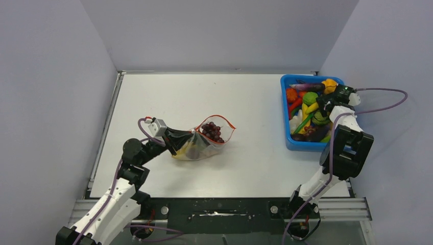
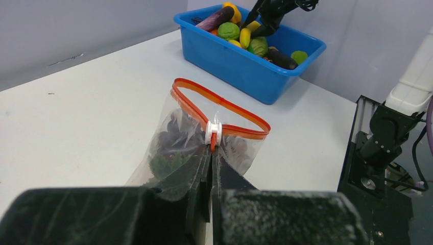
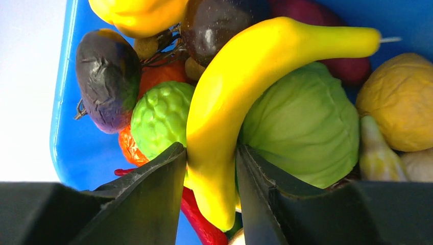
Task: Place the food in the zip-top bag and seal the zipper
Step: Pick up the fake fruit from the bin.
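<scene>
The clear zip-top bag (image 1: 204,143) lies mid-table with its red zipper (image 1: 224,121) mouth open toward the right. It holds purple grapes (image 1: 212,131) and other pieces. My left gripper (image 1: 179,142) is shut on the bag's edge just below the white slider (image 2: 213,131); the red zipper (image 2: 224,104) loops open beyond it. My right gripper (image 1: 327,104) is down in the blue bin (image 1: 287,122), part open around a yellow banana (image 3: 230,102) among the other toy food.
The blue bin holds a green cabbage (image 3: 301,122), a bumpy green fruit (image 3: 161,117), a dark purple piece (image 3: 107,76), a red chilli (image 3: 199,219) and yellow pieces. Grey walls stand at the back, left and right of the white table (image 1: 168,97).
</scene>
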`<state>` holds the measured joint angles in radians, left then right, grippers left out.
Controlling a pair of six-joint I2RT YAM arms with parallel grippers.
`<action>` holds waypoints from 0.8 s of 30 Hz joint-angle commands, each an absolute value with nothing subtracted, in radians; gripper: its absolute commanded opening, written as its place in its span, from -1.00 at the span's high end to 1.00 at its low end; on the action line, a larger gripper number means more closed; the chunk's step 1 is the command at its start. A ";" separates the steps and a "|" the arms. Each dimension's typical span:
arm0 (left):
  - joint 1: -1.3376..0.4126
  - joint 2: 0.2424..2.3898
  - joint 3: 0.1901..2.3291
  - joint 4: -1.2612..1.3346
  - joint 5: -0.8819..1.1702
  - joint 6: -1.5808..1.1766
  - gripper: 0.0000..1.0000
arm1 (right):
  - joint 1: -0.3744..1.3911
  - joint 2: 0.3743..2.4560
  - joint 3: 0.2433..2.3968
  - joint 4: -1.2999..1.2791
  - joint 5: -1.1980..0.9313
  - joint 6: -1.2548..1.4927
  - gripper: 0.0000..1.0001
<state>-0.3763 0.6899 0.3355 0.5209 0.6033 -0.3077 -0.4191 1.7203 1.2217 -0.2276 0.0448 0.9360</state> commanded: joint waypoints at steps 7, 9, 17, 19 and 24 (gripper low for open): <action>-0.367 0.663 0.351 0.600 0.611 -0.306 1.00 | -0.422 1.729 1.252 -0.211 0.026 0.967 0.28; -0.367 0.664 0.351 0.597 0.611 -0.304 1.00 | -0.420 1.716 1.243 -0.207 0.030 0.961 0.33; -0.367 0.662 0.352 0.590 0.609 -0.299 1.00 | -0.414 1.657 1.199 -0.204 0.031 0.905 0.46; -0.367 0.663 0.351 0.589 0.609 -0.298 1.00 | -0.406 1.628 1.187 -0.203 0.038 0.885 0.47; -0.367 0.665 0.351 0.590 0.610 -0.299 1.00 | -0.378 1.564 1.166 -0.208 0.056 0.826 0.51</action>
<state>-0.3710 0.6834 0.3351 0.5194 0.6037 -0.3031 -0.4038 1.6524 1.1706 -0.2340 0.0288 0.8917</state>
